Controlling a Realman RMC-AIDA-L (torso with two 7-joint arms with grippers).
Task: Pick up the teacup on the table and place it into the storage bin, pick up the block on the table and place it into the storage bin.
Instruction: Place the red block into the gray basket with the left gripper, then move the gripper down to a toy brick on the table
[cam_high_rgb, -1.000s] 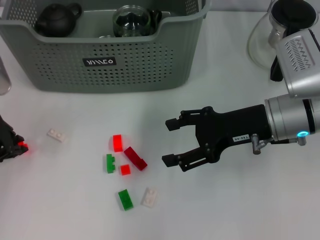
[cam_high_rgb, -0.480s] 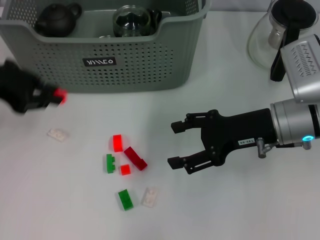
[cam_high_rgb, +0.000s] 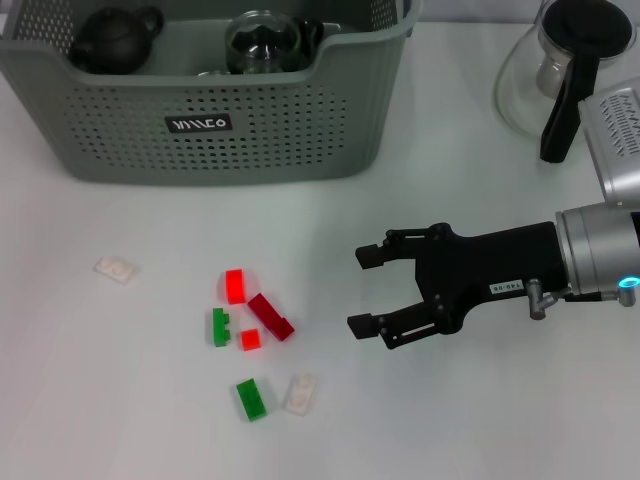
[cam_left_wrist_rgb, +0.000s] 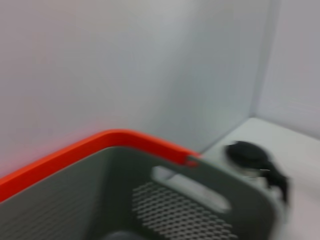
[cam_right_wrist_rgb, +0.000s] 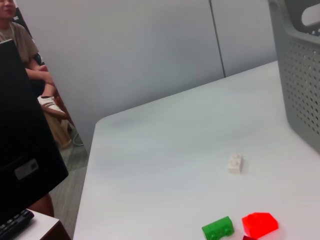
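Currently the right black claw (cam_high_rgb: 362, 290) hangs over the white bench (cam_high_rgb: 480, 420), jaws spread apart and holding nothing, well in front of the large grey-green perforated plastic storage bin (cam_high_rgb: 260, 120) and off toward its right end. The left claw shows in no view; its wrist camera looks at the bin's wall and rim (cam_left_wrist_rgb: 200, 200), so whether it is open or closed cannot be told.

Inside the bin: a dark round teapot (cam_high_rgb: 112, 38) at its left end, a clear glass teacup-like vessel (cam_high_rgb: 263, 42) near its middle.

Blocks lie on the bench in front of the bin, below its middle: bright red block (cam_high_rgb: 236, 285), dark red long block (cam_high_rgb: 271, 316), small red block (cam_high_rgb: 250, 339), green block (cam_high_rgb: 220, 327), second green block (cam_high_rgb: 251, 398), white block (cam_high_rgb: 298, 393). Another white block (cam_high_rgb: 115, 269) lies apart, before the bin's left end. The claw is well above and to the right of the dark red block, not touching.

Right of the bin stands a clear glass pot with black handle (cam_high_rgb: 560, 70).
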